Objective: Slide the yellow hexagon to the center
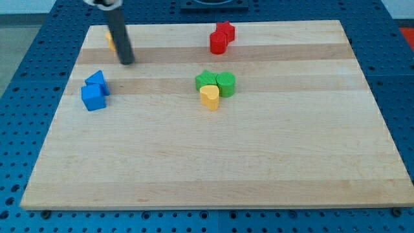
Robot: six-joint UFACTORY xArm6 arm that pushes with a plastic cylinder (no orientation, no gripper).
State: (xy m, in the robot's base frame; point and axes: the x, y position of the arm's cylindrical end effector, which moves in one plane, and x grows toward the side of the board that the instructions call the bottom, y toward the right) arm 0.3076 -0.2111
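Note:
A yellow block (110, 40), mostly hidden behind the rod so its shape cannot be made out, sits near the board's top left corner. My tip (127, 63) rests on the board just below and to the right of it; whether they touch cannot be told. A second yellow block (209, 97), rounded like a heart, lies near the middle of the board, touching two green blocks (218, 81) just above it.
Two blue blocks (95, 91) sit together at the view's left, below my tip. Two red blocks (222, 37) sit together near the board's top edge, right of centre. The wooden board (259, 162) lies on a blue perforated table.

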